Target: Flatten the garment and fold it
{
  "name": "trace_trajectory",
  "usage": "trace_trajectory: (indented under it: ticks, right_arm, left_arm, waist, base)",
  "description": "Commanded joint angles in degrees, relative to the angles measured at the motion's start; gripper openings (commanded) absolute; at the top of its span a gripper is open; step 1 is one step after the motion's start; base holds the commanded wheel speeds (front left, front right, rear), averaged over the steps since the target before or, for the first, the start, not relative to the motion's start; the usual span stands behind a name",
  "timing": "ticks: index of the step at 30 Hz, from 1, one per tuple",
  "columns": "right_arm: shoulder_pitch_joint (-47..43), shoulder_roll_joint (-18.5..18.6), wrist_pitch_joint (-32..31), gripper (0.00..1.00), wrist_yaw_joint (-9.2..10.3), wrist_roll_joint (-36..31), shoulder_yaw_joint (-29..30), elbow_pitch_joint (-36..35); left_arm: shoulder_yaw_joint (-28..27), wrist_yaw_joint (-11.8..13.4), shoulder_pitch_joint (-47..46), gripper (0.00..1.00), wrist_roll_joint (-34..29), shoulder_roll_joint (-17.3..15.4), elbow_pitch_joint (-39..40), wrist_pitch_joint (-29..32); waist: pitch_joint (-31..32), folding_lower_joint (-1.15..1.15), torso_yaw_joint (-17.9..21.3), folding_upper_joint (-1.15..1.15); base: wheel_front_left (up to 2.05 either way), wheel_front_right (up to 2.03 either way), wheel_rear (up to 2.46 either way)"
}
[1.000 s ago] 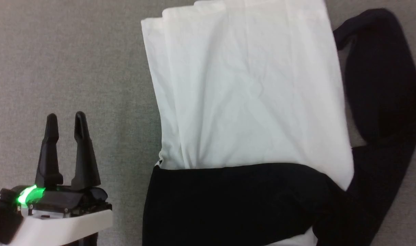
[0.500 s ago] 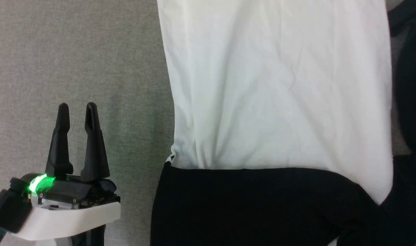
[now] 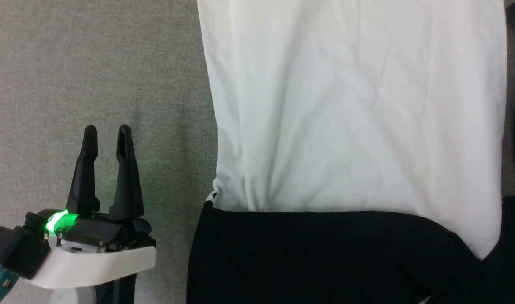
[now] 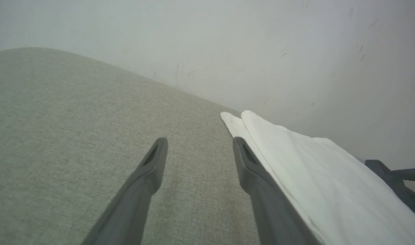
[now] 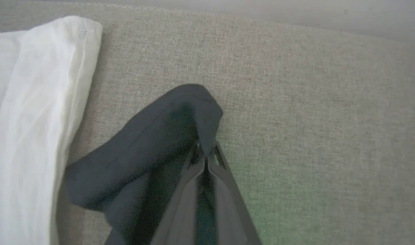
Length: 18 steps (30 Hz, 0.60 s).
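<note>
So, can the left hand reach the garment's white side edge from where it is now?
Probably yes. The left hand is open above the grey surface, and nothing lies between its fingers and the near edge of the garment, which lies flat just to its right.

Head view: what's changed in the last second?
The camera moved closer, shifting the picture; the garment itself lies as before. The right gripper has taken hold of its black sleeve. The left gripper stays open beside it, touching nothing.
</note>
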<state>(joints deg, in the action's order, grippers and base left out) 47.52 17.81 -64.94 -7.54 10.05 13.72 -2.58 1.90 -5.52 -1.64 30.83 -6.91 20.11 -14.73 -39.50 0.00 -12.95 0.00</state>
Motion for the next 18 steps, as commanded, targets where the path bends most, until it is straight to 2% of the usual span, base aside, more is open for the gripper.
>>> trace_trajectory:
  ticks: [1, 11, 18]
  right_arm:
    - [0.1, -0.5, 2.5, 0.0, 0.05, -0.4, 0.4, -0.1]
    - [-0.4, -1.5, 14.1, 0.0, 0.05, 3.6, 3.0, -0.7]
    - [-8.0, -0.3, 19.8, 0.0, 0.05, 8.2, 10.4, -3.8]
  left_arm:
    - [0.1, -0.5, -1.2, 1.0, -0.2, 0.0, -0.5, -0.3]
    - [-1.2, 0.2, -0.1, 1.0, -0.5, -1.0, -0.2, 0.0]
    - [-2.7, 1.9, 3.5, 1.0, -0.7, -1.9, 1.1, 1.3]
  waist:
    - [0.7, 0.0, 0.4, 0.0]
    - [6.6, 0.0, 2.5, 0.0]
    - [15.1, 0.0, 4.7, 0.0]
  base:
    - [0.0, 0.0, 0.0]
    - [0.0, 0.0, 0.0]
    - [0.0, 0.0, 0.0]
